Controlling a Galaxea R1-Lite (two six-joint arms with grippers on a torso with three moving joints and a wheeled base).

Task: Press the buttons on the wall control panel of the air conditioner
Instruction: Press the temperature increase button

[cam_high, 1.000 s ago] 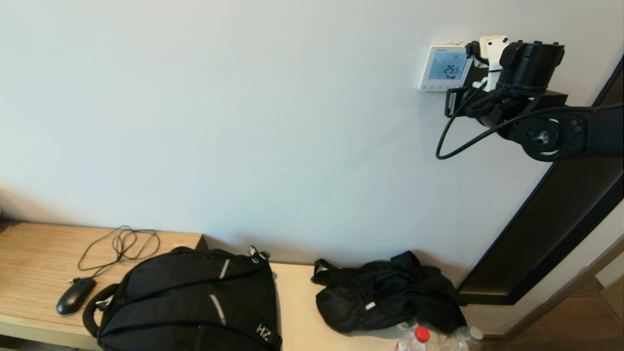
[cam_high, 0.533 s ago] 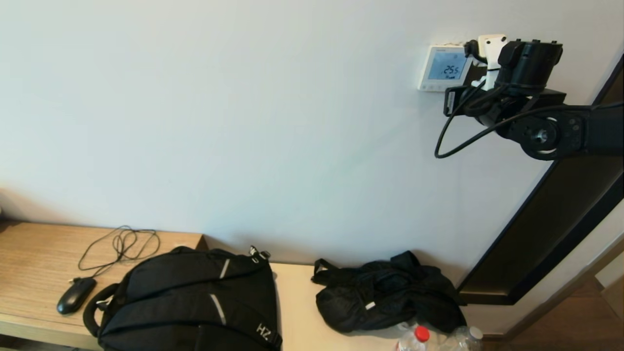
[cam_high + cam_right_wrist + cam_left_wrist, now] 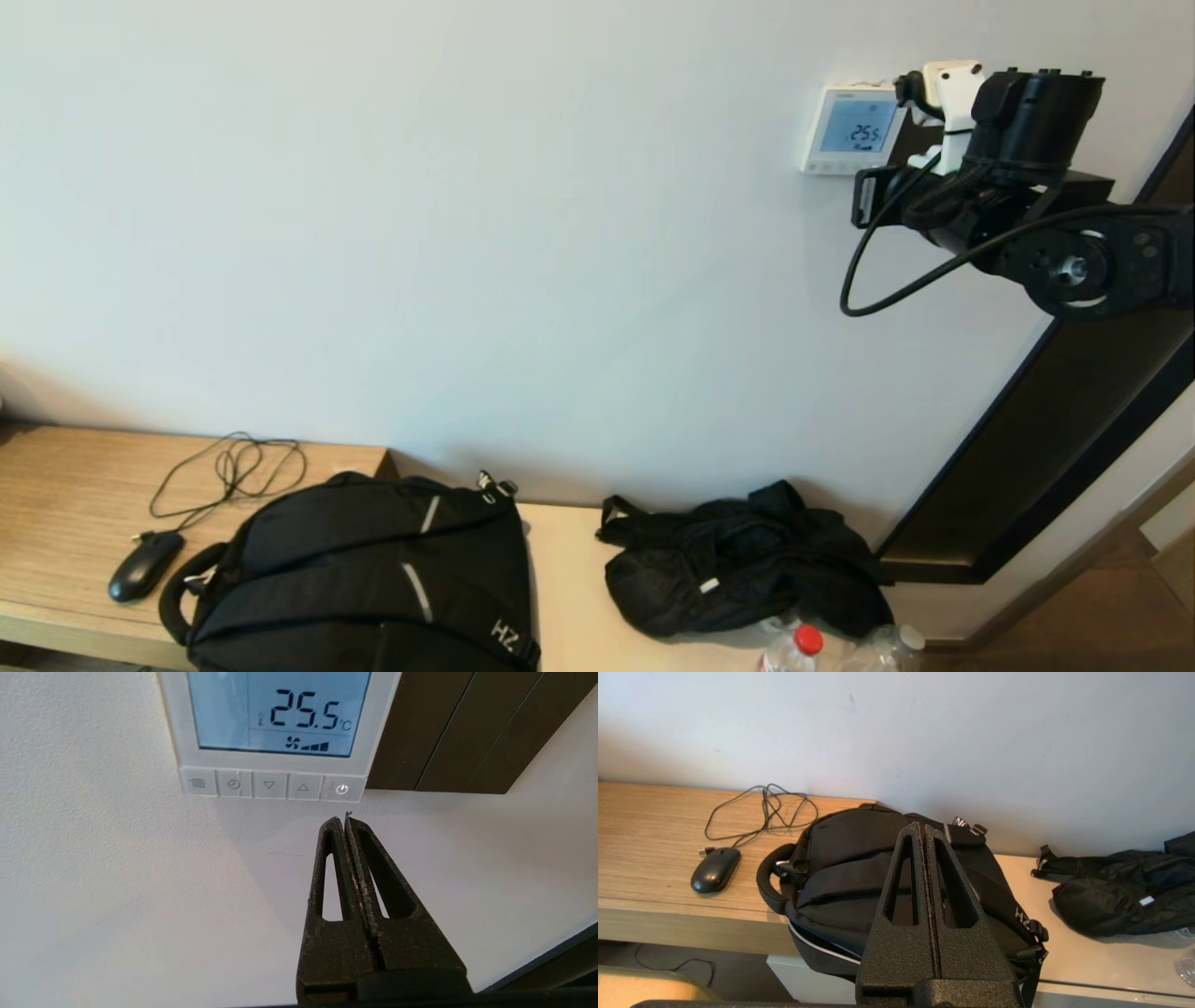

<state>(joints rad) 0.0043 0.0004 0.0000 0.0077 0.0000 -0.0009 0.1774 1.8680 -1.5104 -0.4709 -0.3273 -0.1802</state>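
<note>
The white wall control panel (image 3: 851, 131) hangs high on the wall, its pale blue screen (image 3: 275, 714) reading 25.5 °C. A row of small pale buttons (image 3: 268, 785) runs along its lower edge, with the power button (image 3: 342, 789) at the end nearest the brown plate. My right gripper (image 3: 345, 820) is shut and empty, its tips just below the power button, close to the wall. In the head view the right arm (image 3: 1027, 177) is raised beside the panel and hides the fingers. My left gripper (image 3: 921, 828) is shut and empty, parked above the black backpack (image 3: 887, 877).
A dark brown plate (image 3: 444, 728) sits right beside the panel. A dark door frame (image 3: 1055, 420) runs down the right. On the wooden desk lies a mouse (image 3: 142, 566) with cable, the backpack (image 3: 373, 579) lies across its end and the cream-white surface beside it, and on that surface are a black bag (image 3: 738, 569) and bottles (image 3: 794, 651).
The right arm has shifted slightly to the right and a little up beside the panel. The screen still reads 25.5. The left arm has not moved.
</note>
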